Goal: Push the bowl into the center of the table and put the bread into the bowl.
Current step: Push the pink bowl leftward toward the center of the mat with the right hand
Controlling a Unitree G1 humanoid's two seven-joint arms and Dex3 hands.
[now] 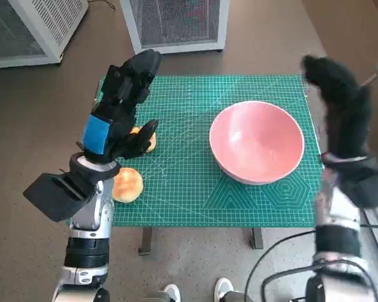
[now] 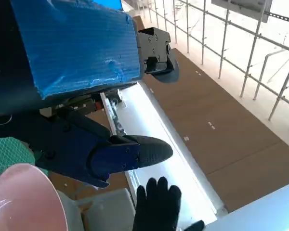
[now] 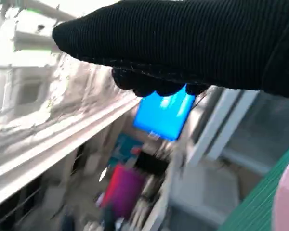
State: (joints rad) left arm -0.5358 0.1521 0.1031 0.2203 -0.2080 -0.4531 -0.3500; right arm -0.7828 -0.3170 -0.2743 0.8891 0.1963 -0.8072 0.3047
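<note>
A pink bowl (image 1: 257, 142) stands on the right half of the green cutting mat (image 1: 183, 182), empty. Two golden bread rolls lie at the mat's left: one (image 1: 127, 184) near the front edge, the other (image 1: 145, 139) partly hidden under my left hand. My left hand (image 1: 123, 100) hovers above the mat's left side with its fingers spread, holding nothing. My gloved right hand (image 1: 337, 100) is raised beyond the bowl's right rim, at the mat's right edge, fingers extended and empty. The bowl's rim (image 2: 24, 197) and the glove (image 2: 156, 204) appear in the left wrist view.
Two white mesh-sided cabinets (image 1: 176, 22) stand on the brown floor behind the table. A person's shoes (image 1: 195, 292) show below the table's front edge. Cables (image 1: 283, 264) run near my right arm. The right wrist view is blurred, showing the glove (image 3: 183, 43), a bit of mat, the bowl's edge and the room beyond.
</note>
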